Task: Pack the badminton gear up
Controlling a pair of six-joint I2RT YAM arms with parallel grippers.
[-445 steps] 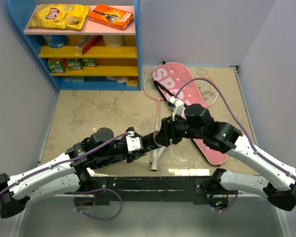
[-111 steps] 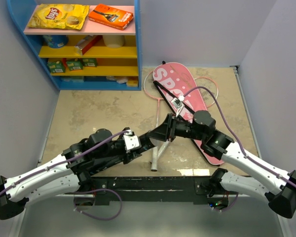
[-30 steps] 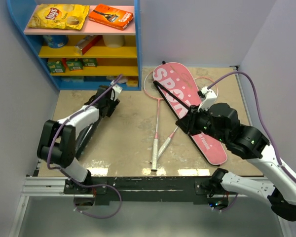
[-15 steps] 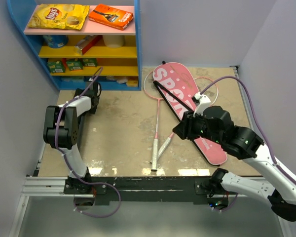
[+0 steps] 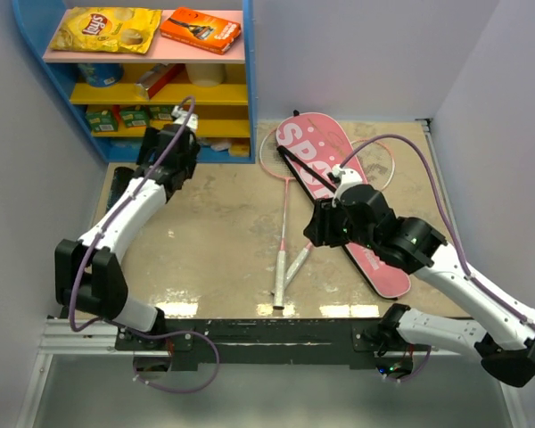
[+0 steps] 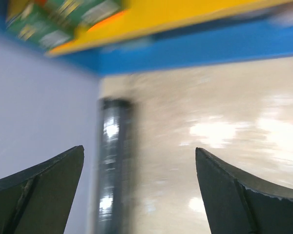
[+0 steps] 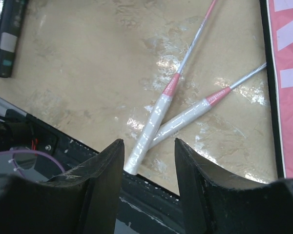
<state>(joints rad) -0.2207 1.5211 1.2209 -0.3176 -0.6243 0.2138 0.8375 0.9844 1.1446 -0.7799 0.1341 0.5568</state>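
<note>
Swung across the desk [image 5: 214, 223] to the blue shelf [image 6: 210, 48], left hand [image 6: 139, 156] gapes empty; its wrist view catches the glossy black tube [image 6: 112, 165] below. Right hand [image 7: 148, 142], jaws apart, hovers over crossed, tape-wrapped rackets [image 7: 161, 109].

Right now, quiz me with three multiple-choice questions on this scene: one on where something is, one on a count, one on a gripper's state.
1. Where does the black tube lie?
A) upright in the middle of the table
B) flat on the table along the side wall, near the blue shelf
C) on the top shelf

2. How many racket handles lie on the table?
A) one
B) two
C) four

3. How is the left gripper?
A) shut on the tube
B) shut on a racket handle
C) open, holding nothing

Answers:
1 B, the left wrist view shows the tube flat beside the wall.
2 B, two white-wrapped handles cross near the table's near edge.
3 C, its fingers stand wide apart and grip nothing.
</note>
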